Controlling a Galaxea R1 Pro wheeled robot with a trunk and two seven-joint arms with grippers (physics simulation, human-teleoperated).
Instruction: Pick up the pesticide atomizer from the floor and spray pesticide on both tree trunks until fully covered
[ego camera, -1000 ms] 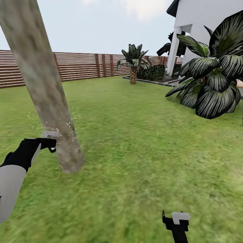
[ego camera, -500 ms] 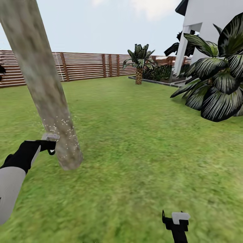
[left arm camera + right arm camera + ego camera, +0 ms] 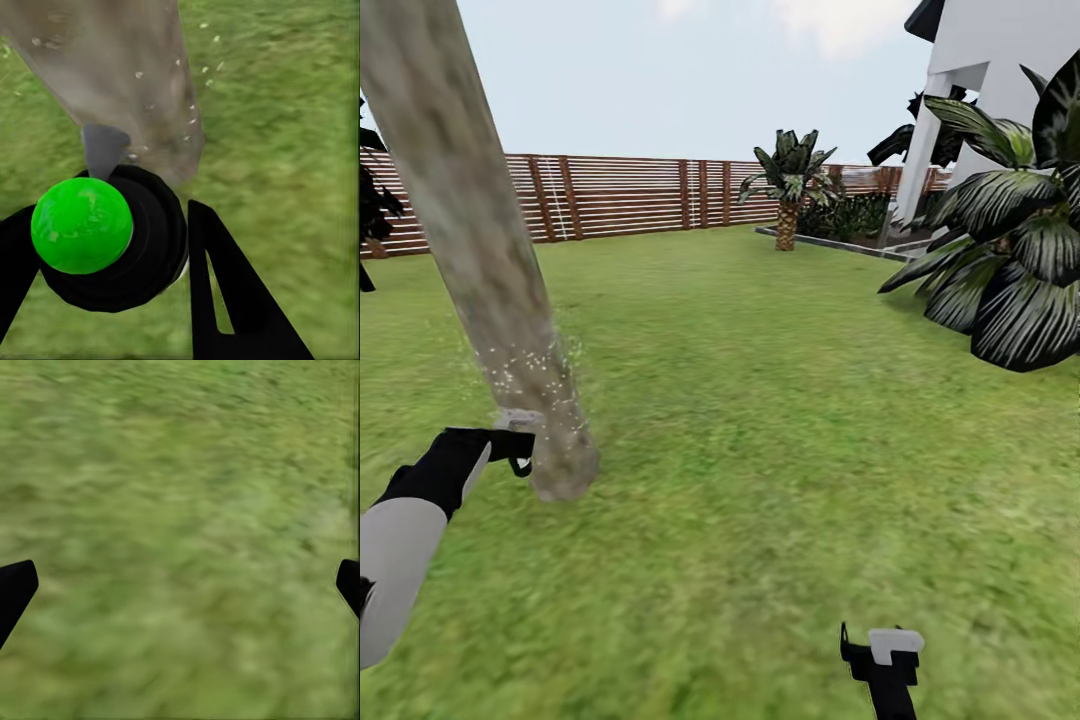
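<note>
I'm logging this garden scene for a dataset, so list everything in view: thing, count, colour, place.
Tree trunk: one, pale grey-brown, leaning, left foreground.
Pesticide: scatter of whitish specks, low on the trunk.
Atomizer: one, black with a green ball top and grey nozzle, held at the trunk's base.
Lawn: one, green, all around.
Fence: one, brown slats, far edge.
Palm: one small, dark green, by the fence.
Broad-leaf plant: one, dark striped leaves, right edge.
Building: one, white, upper right.
Left gripper: black, jaws shut on the atomizer.
Right gripper: black, jaws open over grass.
</note>
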